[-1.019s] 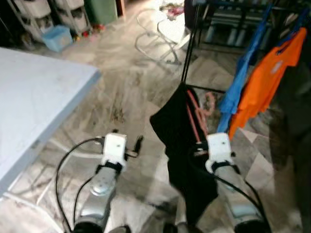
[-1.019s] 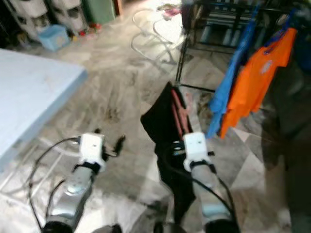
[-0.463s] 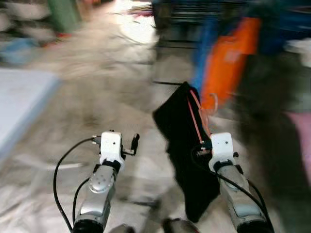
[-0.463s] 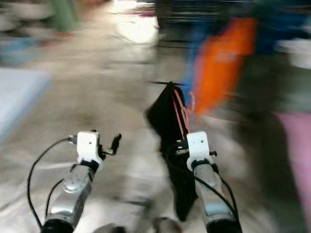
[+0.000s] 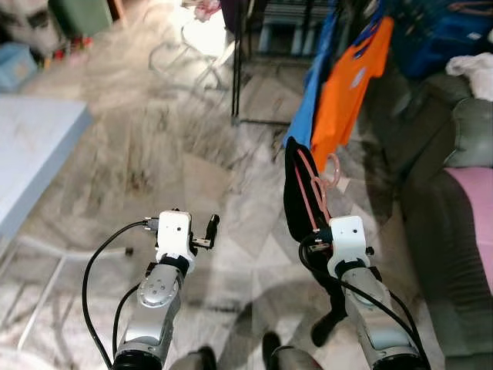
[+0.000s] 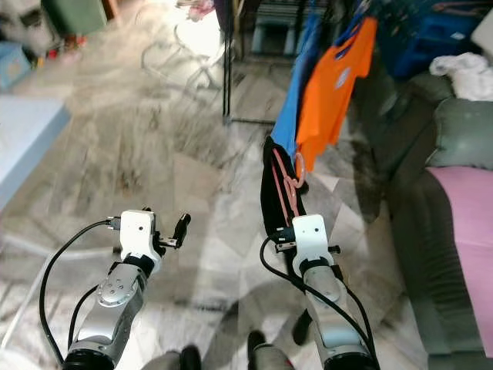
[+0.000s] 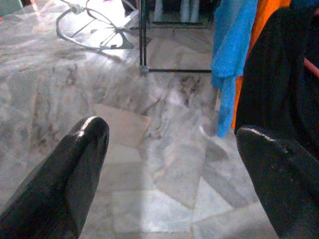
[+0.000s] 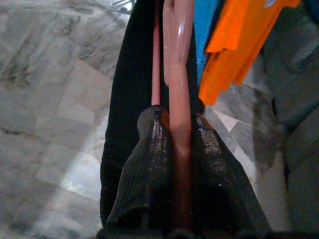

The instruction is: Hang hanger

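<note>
Under me is a floor point(image 5: 192, 177) of grey and cream marbled tiles laid at angles, with sun glaring off it farther back. At my left a pale blue bench point(image 5: 31, 146) cuts into view by its corner. Ahead stands a black metal rack point(image 5: 237, 69), and from its upper part hang a blue garment point(image 5: 312, 100) and, just beside it, an orange T-shirt point(image 5: 350, 85) with a small pale mark on the chest that is too small to read. Past the rack a white wire frame point(image 5: 181, 54) lies on the floor in the bright patch. On my right sits a grey-green sofa point(image 5: 454, 216) with a pink cushion point(image 5: 476, 208) on it and a white cloth point(image 5: 471, 69) behind, near something dark blue. I can read no writing or brand anywhere.

My right claw point(image 8: 175, 149) is clamped on the pink hanger point(image 8: 178, 74); the two black fingers point(image 8: 149, 164) press its stem from both sides. A black garment point(image 5: 296, 208) is draped on the hanger and falls below my wrist. I hold the hanger upright in front of me, its hook point(image 5: 331, 171) up near the hem of the orange T-shirt, lower than the rack's upper part.

My left claw point(image 7: 172, 149) is held out over the bare floor with its fingers wide apart, gripping nothing.
</note>
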